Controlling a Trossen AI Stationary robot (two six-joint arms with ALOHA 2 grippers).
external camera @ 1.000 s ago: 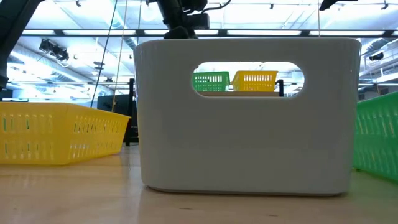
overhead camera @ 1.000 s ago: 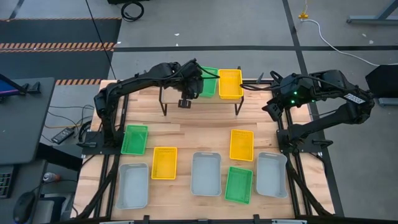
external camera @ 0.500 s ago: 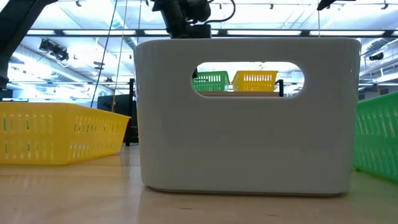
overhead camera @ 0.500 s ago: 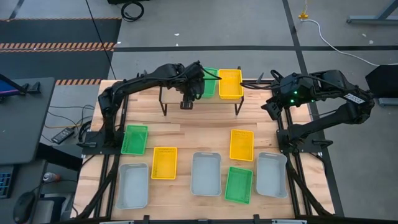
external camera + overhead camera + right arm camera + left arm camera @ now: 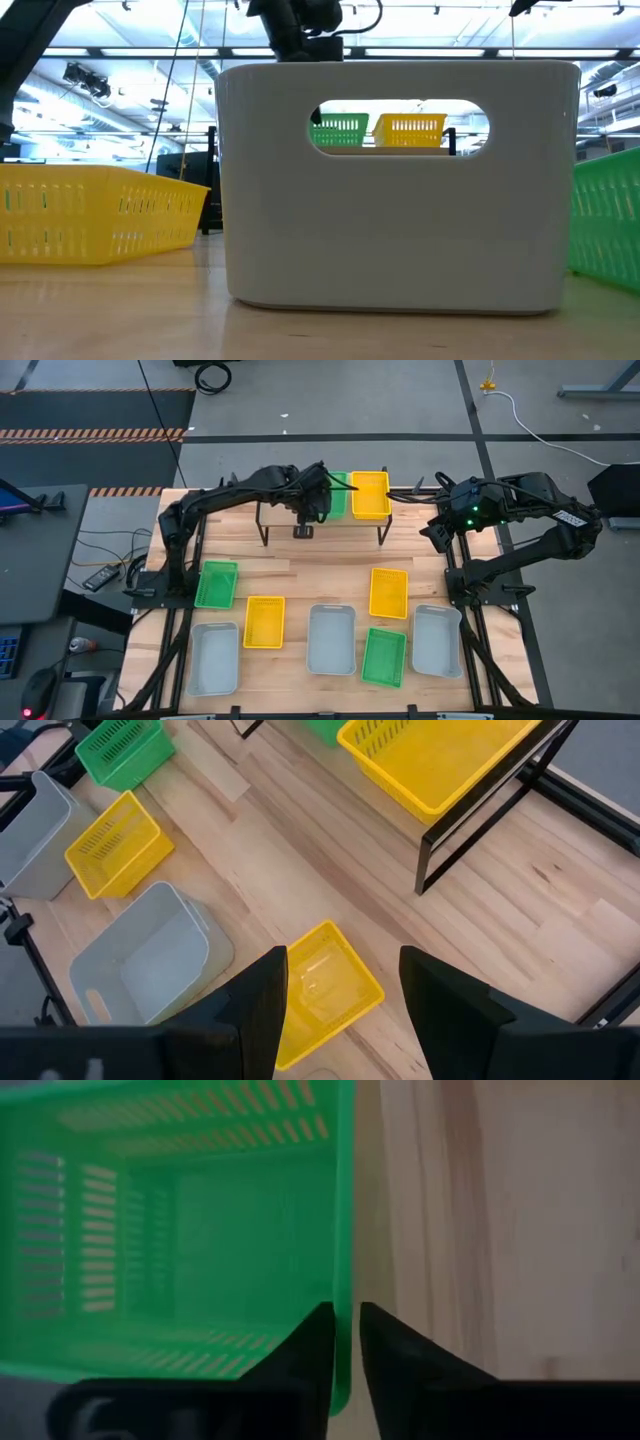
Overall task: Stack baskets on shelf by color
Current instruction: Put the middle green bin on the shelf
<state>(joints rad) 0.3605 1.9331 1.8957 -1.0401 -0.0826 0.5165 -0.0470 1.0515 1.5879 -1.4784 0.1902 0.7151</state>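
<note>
Left gripper clamped on the rim of the green perforated plastic basket atop the small plank-topped, black-legged shelf, beside a yellow perforated basket. Right gripper spread, empty, above the worktop.

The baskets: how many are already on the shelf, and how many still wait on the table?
Two are on the shelf: one green basket and one yellow basket, side by side. In hand: the left claw is pinching the green basket's wall. The right claw hangs open, waiting. Seven are left on the table: two green, two yellow, three grey.
</note>
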